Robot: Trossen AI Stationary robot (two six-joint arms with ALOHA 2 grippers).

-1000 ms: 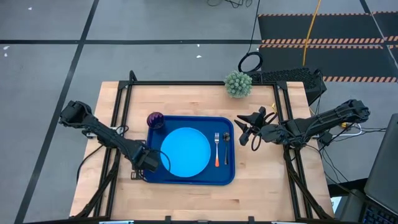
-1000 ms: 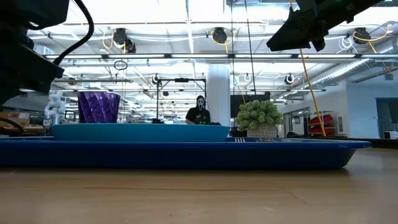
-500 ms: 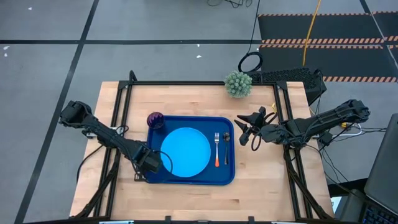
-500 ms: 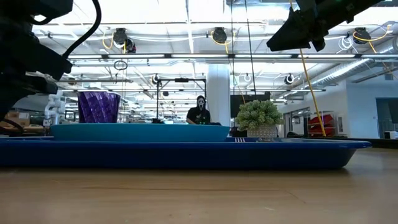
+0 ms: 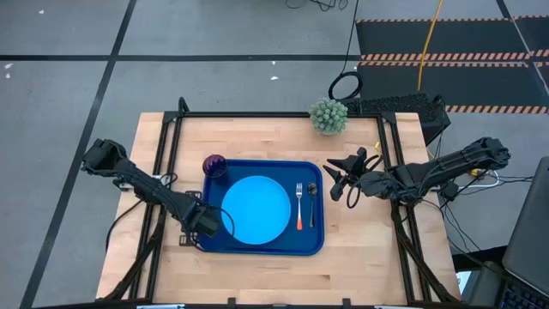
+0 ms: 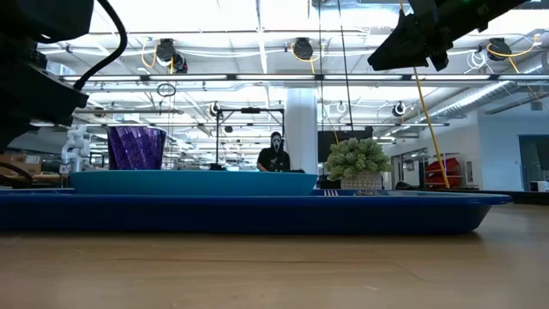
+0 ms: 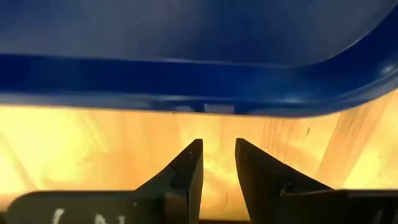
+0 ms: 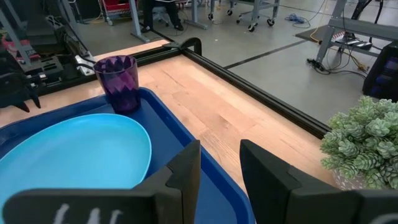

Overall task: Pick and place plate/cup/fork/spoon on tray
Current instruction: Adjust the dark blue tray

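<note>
Sitting at the middle of the worktop (image 5: 257,275), the tray (image 5: 317,245) carries all four pieces. The plate (image 5: 256,210) lies flat in the tray's middle. The cup (image 5: 214,165) stands upright at the tray's far left corner, apart from the plate. The fork (image 5: 299,206) and the spoon (image 5: 311,204) lie side by side along the tray's right side, the fork nearer the plate, the spoon just beside the rim.

The left hand (image 5: 204,221) is low at the tray's left edge near its front corner; in its wrist view its fingers (image 7: 186,171) are slightly apart, holding nothing, with the tray rim just ahead of them. The right hand (image 5: 336,180) hovers just off the tray's right rim, fingers (image 8: 186,168) parted and empty.

A small green plant (image 5: 328,116) stands at the worktop's far edge.
</note>
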